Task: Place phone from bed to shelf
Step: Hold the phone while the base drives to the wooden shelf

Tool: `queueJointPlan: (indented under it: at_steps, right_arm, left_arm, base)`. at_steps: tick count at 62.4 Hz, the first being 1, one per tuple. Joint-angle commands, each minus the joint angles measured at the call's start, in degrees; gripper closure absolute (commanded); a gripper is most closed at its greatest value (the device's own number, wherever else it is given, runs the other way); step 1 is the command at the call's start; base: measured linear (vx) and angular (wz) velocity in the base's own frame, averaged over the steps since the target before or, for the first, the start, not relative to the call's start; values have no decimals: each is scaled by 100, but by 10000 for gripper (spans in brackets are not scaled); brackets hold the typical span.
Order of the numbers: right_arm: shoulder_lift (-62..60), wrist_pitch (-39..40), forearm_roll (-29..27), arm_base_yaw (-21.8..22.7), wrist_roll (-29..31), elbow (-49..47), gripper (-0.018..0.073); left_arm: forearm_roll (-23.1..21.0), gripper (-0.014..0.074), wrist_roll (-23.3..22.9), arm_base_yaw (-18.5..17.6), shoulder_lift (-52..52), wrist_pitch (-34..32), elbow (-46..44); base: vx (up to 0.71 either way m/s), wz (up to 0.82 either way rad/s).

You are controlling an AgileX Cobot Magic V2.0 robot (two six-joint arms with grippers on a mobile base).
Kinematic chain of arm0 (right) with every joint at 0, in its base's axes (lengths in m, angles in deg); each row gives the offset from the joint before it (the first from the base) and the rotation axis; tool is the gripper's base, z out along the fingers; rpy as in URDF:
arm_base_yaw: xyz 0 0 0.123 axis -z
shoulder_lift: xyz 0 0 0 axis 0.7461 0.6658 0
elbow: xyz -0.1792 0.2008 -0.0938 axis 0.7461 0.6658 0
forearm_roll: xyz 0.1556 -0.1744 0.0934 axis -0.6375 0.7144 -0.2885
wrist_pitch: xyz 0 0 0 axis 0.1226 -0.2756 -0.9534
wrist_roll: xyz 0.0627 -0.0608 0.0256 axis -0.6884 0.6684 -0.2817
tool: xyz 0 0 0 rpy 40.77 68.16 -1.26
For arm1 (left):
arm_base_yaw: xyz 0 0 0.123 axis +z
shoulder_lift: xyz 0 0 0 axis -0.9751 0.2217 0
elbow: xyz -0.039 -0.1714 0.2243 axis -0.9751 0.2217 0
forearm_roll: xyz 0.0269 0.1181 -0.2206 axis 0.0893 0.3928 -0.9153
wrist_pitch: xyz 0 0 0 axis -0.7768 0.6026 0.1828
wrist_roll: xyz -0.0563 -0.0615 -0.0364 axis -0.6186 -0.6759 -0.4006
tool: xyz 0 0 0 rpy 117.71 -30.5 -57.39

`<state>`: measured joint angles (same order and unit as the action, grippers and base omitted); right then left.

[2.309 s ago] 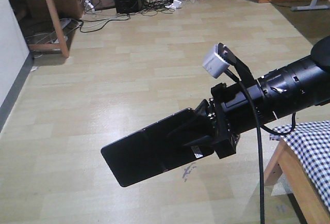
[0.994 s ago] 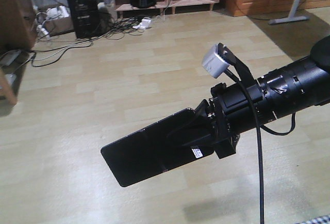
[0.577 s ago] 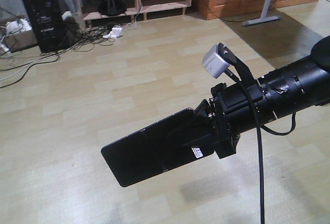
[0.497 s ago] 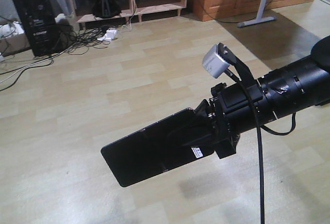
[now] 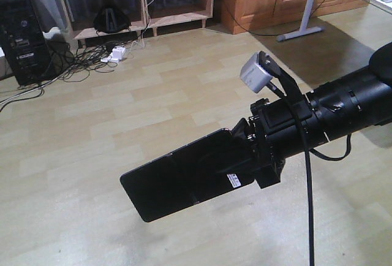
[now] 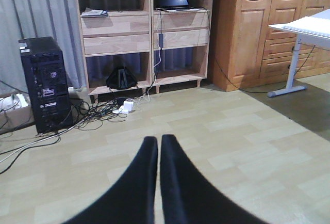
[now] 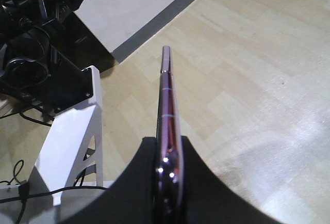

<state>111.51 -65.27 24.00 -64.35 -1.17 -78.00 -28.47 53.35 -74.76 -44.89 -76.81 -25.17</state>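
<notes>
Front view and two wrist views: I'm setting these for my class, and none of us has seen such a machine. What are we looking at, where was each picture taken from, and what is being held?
This is a two-armed robot on a mobile base; each arm ends in a two-fingered pincer. The front view looks forward from the robot's body: the right pincer clamps one end of the phone, a flat black slab held out above the floor. The right wrist view looks along that slab, seen edge-on in the grip. The left wrist view shows the left pincer, shut with nothing in it, pointing toward the pale wooden shelf across the room. Beside the shelf stand a black computer tower and an orange-brown cabinet.
</notes>
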Motion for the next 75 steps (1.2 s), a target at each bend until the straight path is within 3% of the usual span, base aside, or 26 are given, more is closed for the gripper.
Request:
queueJointPlan:
  at_steps: [1, 75]
  right_arm:
    - [-222, -445, -460, 19, 2, -133, 561]
    - [-232, -445, -459, 19, 2, -133, 561]
  left_arm:
    - [-52, 595, -33, -20, -77, -415, -122]
    - [-52, 595, -33, -20, -77, -415, -122]
  base:
    - [43, -2]
    - [43, -12]
